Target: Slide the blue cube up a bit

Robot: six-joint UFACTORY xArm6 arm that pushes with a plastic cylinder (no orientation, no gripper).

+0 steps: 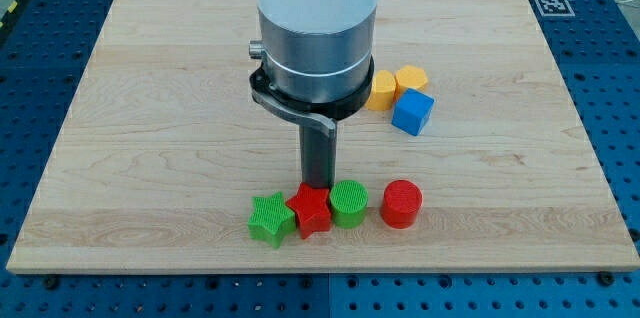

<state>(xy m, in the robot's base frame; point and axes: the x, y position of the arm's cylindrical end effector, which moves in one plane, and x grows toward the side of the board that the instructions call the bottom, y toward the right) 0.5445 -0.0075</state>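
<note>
Pale wooden board [150, 108] with visible grain fills most of the frame, sitting on a blue perforated metal table [620, 78]. A small black-and-white square marker [552, 4] sits at the board's upper right corner.

Seven blocks visible, all matte plastic with fine ribbed print lines.

Lower centre row, left to right: one green star block [270, 219], one red star block [311, 209] touching it, one green cylinder [348, 202] touching the red star, then one red cylinder [401, 203] just beside, with a small gap. So two green, two red.

Arm: white and grey metal cylinder [315, 28] drops from the frame's top centre, ending in a dark straight rod. The tip [318, 187] sits at the top edge of the red star block, between it and the green cylinder; contact cannot be told. No jaws on this rig, so no open or closed state to report.

Right of centre cluster: two yellow blocks, one rounded yellow block [382, 90], one yellow hexagonal block [411, 80], touching each other. One blue cube [412, 111] sits just below them, touching, tilted diagonally. The tip is well apart from the blue cube, to its lower left.
</note>
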